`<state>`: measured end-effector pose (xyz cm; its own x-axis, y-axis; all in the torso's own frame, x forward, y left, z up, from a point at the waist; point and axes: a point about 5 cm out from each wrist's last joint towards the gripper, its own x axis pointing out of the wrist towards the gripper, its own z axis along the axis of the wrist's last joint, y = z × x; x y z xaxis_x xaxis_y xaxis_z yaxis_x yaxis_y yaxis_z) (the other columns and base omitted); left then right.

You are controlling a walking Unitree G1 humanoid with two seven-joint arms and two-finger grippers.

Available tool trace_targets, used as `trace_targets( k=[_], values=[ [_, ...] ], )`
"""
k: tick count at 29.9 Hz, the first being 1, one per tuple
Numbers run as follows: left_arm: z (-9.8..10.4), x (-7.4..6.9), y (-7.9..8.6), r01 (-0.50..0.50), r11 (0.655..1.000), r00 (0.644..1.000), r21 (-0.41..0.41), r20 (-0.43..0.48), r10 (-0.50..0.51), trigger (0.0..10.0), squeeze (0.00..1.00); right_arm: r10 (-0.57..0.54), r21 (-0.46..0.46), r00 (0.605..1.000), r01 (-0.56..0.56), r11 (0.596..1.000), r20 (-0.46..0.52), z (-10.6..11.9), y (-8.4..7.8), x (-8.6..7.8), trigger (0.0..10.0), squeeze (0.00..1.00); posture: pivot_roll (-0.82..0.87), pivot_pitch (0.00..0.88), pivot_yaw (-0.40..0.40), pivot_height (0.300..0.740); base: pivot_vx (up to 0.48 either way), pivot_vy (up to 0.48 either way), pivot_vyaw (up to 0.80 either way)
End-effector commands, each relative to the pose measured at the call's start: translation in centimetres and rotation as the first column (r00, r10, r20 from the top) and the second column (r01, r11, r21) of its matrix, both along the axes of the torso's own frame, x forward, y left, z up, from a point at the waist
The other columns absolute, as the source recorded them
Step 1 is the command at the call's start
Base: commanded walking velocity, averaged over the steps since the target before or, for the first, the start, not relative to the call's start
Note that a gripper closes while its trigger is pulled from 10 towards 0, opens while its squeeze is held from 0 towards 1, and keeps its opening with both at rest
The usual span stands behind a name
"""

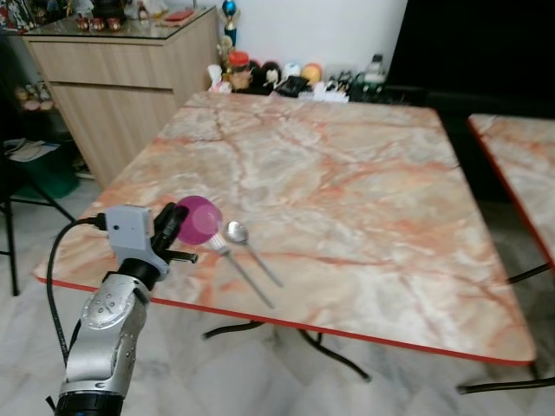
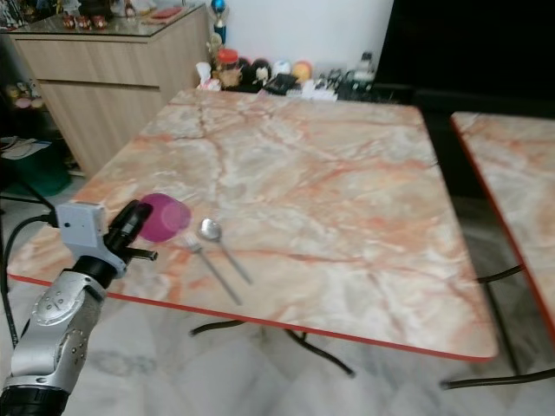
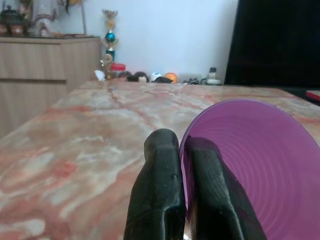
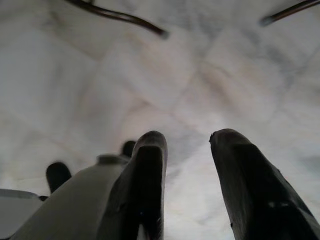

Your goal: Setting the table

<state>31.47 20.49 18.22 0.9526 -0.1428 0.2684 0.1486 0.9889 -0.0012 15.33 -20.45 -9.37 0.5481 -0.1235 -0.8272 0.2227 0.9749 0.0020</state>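
My left gripper (image 1: pixel 176 227) is shut on the rim of a translucent purple cup (image 1: pixel 200 219), held tipped on its side just above the near left part of the marble table (image 1: pixel 347 182). In the left wrist view the two fingers (image 3: pixel 160 195) pinch the cup's wall (image 3: pixel 260 165), one inside and one outside. A metal spoon (image 1: pixel 245 242) and a fork (image 1: pixel 243 276) lie side by side on the table right beside the cup. My right gripper (image 4: pixel 187 150) hangs open over the pale floor.
A wooden sideboard (image 1: pixel 121 78) stands at the far left. Small bottles and toys (image 1: pixel 286 78) stand in a row at about table height behind the table. A second marble table (image 1: pixel 520 165) stands at the right. A dark chair (image 1: pixel 13 199) is at the left edge.
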Motion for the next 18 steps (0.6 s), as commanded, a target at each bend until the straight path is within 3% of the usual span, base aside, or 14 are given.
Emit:
trace_targets(
  k=[1, 10, 15, 18],
  values=[
    [0.5, -0.1, 0.5, -0.021, 1.0, 1.0, 0.023, 0.02, 0.02, 10.0, 0.0, -0.001, 0.032, 1.0, 0.001, 1.0, -0.017, -0.4, 1.0, -0.5, 10.0, 0.0, 0.03, 0.095, 0.003, 0.74, 0.0, -0.424, 0.0],
    [1.5, 0.0, 0.6, -0.025, 0.999, 0.998, 0.026, 0.054, 0.024, 10.0, 0.0, -0.023, 0.041, 1.0, 0.023, 0.999, -0.011, -0.4, 1.0, -0.5, 10.0, 0.0, 0.03, 0.096, 0.001, 0.74, 0.0, -0.428, 0.0],
    [1.5, 0.0, 0.8, -0.033, 0.999, 0.998, 0.029, 0.053, 0.031, 10.0, 0.0, -0.015, 0.04, 1.0, 0.015, 0.999, -0.013, -0.4, 1.0, -0.5, 10.0, 0.0, 0.03, 0.095, 0.002, 0.74, 0.0, -0.428, -0.77],
    [1.7, 0.1, 1.0, -0.042, 0.999, 0.998, 0.033, 0.055, 0.041, 10.0, 0.0, -0.01, 0.036, 1.0, 0.01, 0.999, -0.008, -0.3, 1.0, -0.4, 10.0, 0.0, 0.03, 0.096, -0.001, 0.74, 0.0, -0.428, 0.0]
  ],
)
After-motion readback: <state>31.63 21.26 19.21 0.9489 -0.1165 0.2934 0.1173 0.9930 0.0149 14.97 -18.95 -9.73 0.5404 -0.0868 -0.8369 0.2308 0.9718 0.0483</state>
